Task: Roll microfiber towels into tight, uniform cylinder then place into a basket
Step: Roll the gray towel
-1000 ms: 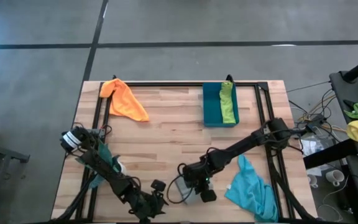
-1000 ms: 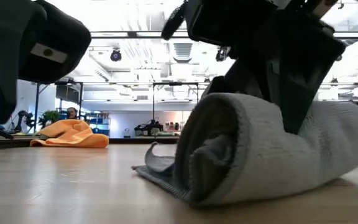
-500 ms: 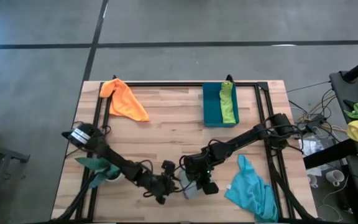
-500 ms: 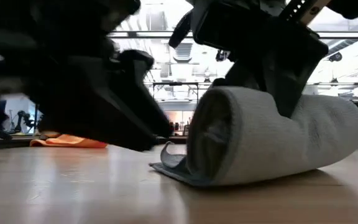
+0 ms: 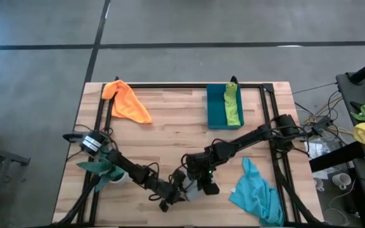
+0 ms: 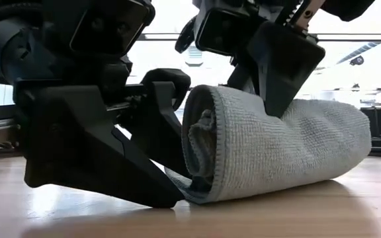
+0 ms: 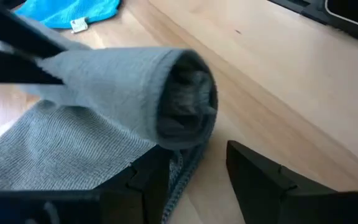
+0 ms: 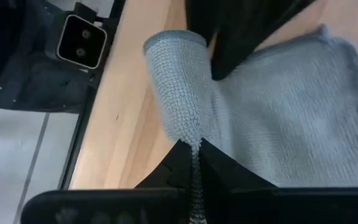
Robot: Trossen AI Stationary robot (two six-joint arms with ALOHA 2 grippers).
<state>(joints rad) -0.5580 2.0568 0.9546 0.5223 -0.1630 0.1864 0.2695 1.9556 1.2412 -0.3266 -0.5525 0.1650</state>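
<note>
At table's near edge, right pincer [image 5: 203, 182] pinches rolled grey towel [image 6: 276, 149]; low view shows left pincer [image 7: 194, 171] part-open, empty, at roll's end.

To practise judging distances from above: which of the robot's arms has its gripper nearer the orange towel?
Left. The left gripper is near the table's front edge, below the orange towel; the right gripper sits farther right, on the grey towel.

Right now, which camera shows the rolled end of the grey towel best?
The low view: the grey towel fills it, spiral end facing the camera. The left wrist view shows that end blurred, the right wrist view only its outer wrap, the high view a speck between the grippers.
</note>
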